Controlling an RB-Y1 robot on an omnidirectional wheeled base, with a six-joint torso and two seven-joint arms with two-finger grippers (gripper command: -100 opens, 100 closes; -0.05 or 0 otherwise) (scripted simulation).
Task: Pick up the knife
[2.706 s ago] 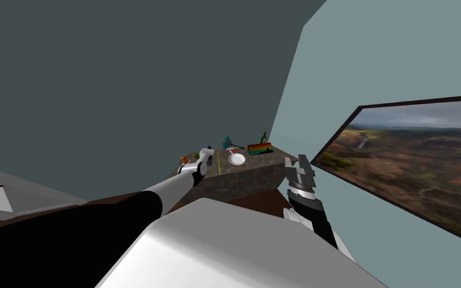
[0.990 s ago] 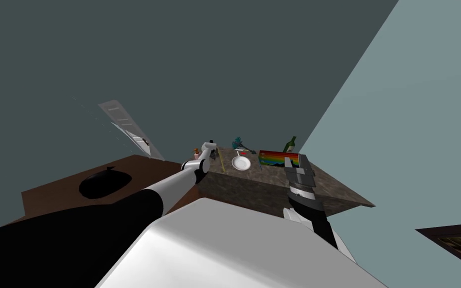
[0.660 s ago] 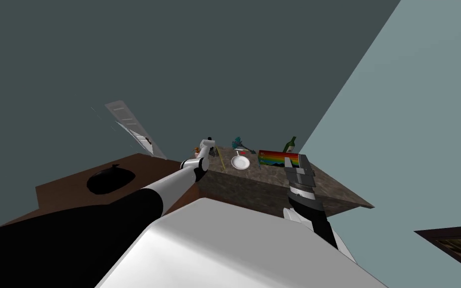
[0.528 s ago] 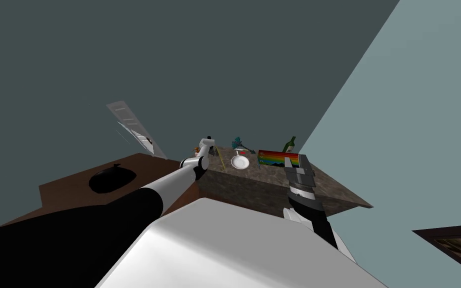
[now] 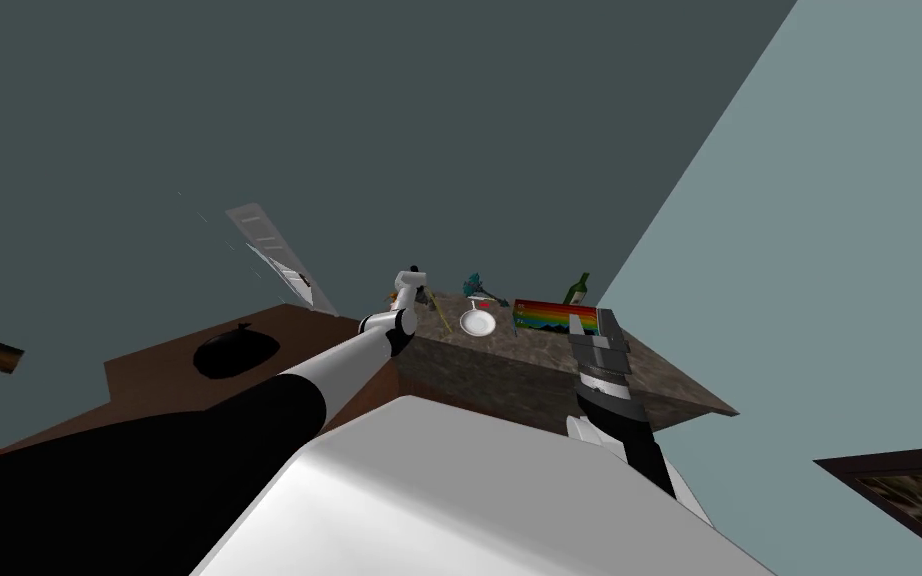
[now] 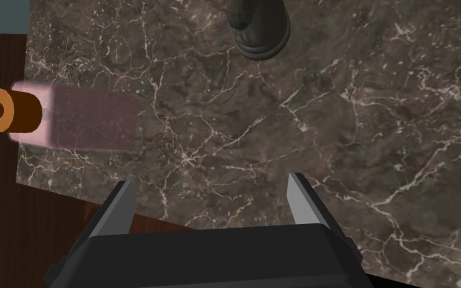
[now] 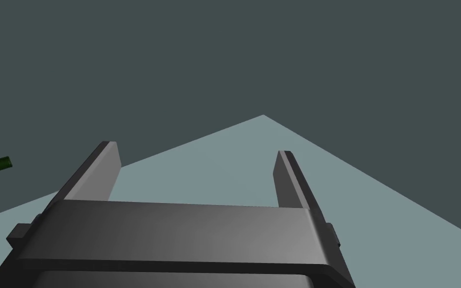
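Knife, probably the yellowish strip (image 5: 440, 314) near the pink jar (image 6: 74, 117), lies ungrasped; the wide-open left gripper (image 6: 210, 181) has risen above the surface (image 6: 274, 150).

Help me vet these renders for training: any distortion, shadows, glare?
Head view: wide, rolled lens, so the dark marble table slants, walls splay. Left wrist view: even light, no shadow beside the translucent pink bottle. Right wrist view: no glare on the right gripper.
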